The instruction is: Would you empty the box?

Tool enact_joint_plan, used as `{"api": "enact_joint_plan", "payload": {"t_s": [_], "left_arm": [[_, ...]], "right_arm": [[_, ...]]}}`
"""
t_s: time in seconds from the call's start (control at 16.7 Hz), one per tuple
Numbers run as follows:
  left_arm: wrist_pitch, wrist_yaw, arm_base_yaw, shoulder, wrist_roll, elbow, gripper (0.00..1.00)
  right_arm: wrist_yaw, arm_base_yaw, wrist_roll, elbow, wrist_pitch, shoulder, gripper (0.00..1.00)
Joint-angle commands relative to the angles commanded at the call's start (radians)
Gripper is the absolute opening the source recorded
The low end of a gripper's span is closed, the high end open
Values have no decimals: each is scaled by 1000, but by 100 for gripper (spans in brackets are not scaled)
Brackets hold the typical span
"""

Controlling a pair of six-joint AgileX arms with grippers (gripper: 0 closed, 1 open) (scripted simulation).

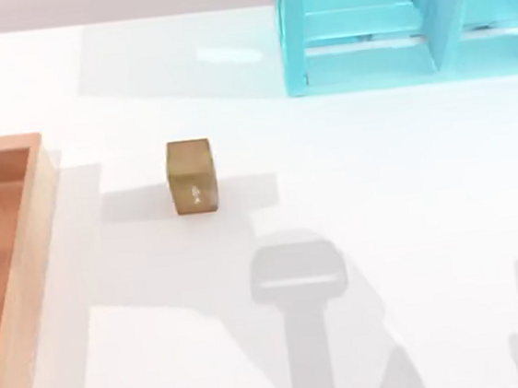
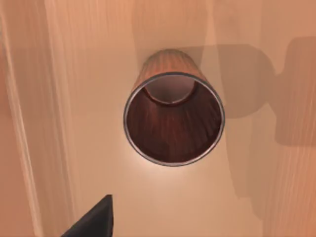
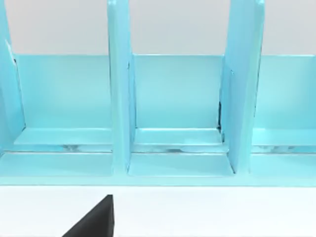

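Note:
The box lies at the table's left edge, a shallow wooden tray with a reddish-orange floor and a tan rim. In the left wrist view, a wood-grain cup with a dark metal lip stands mouth-up on the box floor. It is seen from straight above and looks hollow. A dark part of my left gripper hangs above the floor, short of the cup and apart from it. A dark part of my right gripper faces the turquoise shelf.
A small tan cube sits on the white table between the box and the turquoise shelf unit at the back right. The shelf's compartments look bare. Arm shadows fall across the front of the table.

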Motion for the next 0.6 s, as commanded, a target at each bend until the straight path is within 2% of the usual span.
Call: {"api": "enact_joint_plan", "payload": {"t_s": [0.24,0.6], "left_arm": [[13,0,-3,8,-2,-7,100],[212,0,0,50,1,-162,100]], "right_arm": [[0,0,0,0,0,0,100],[0,0,0,0,0,0,100]]}}
